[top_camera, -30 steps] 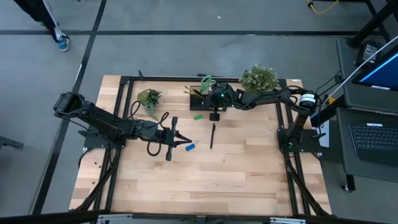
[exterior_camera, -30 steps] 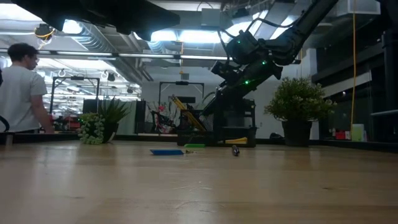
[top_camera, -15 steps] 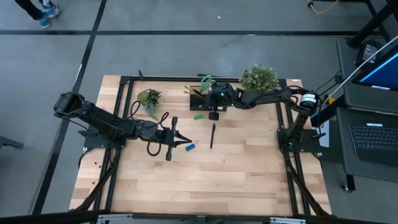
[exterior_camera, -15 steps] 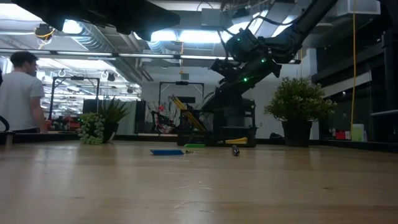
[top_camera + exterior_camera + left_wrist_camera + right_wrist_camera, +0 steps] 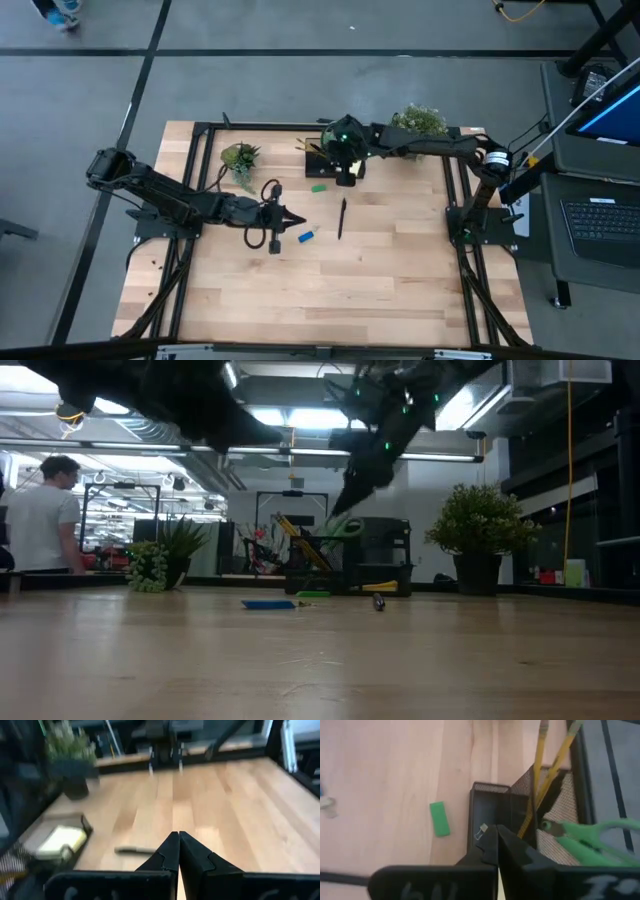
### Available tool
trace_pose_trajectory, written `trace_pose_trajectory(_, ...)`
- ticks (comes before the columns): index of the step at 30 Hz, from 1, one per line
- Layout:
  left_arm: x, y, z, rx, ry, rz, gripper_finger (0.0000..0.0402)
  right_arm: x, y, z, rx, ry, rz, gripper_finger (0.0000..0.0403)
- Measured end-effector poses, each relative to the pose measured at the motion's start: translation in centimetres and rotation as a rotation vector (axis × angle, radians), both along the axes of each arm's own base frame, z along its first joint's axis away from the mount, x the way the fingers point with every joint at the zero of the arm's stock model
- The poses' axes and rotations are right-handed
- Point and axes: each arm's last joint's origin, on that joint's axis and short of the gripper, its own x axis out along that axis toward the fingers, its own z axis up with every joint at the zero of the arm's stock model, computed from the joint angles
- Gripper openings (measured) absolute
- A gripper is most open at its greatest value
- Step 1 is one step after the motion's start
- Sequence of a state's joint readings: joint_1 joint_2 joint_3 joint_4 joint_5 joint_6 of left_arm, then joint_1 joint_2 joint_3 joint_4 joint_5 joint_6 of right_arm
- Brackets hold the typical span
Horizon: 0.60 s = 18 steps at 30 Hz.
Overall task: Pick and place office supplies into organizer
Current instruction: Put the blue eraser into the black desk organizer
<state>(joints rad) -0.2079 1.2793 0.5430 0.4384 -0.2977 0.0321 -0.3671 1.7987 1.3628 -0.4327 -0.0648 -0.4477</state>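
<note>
Overhead, both grippers' jaws are closed, empty; black mesh organizer (image 5: 555, 815) holds green scissors (image 5: 600, 837), pencils (image 5: 540, 775); wooden table (image 5: 400, 280).

A pale wooden tabletop (image 5: 320, 660) fills the lower half of the frame. Along its far edge, near the middle, stands the black organizer (image 5: 350, 565) with yellow pencils (image 5: 298, 540) leaning out of it to the left and green scissor handles (image 5: 345, 530) showing above its rim. A yellow pad (image 5: 380, 586) lies in its lower section. In front of it lie a blue eraser (image 5: 268, 604), a green eraser (image 5: 313, 594) and a black pen (image 5: 379, 601) seen end-on. A dark arm (image 5: 385, 420) with green lights hangs at upper centre; another dark arm (image 5: 180, 400) crosses the upper left. Potted plants stand at left (image 5: 165, 555) and right (image 5: 480, 535). A person (image 5: 40, 520) in a white shirt stands at far left.
</note>
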Motion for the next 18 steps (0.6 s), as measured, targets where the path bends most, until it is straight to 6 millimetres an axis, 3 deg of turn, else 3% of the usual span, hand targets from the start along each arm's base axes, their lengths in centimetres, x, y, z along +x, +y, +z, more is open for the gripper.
trace_pose_trajectory(6,-0.3,0.1,-0.8,0.005,0.080,0.029,0.0005,-0.7,0.7,4.8,-0.030,-0.008,0.002,0.0002)
trace_pose_trajectory(13,-0.4,0.5,-0.8,0.095,0.092,0.120,0.0022,-5.2,2.1,11.3,-0.091,-0.088,-0.039,0.0002)
trace_pose_trajectory(16,-0.4,0.6,-0.8,0.105,0.094,0.144,0.0033,-7.5,3.1,12.2,-0.063,-0.148,-0.070,0.0001)
trace_pose_trajectory(18,-0.4,0.6,-0.9,0.107,0.097,0.146,0.0041,-8.9,3.6,11.3,-0.044,-0.170,-0.091,0.0001)
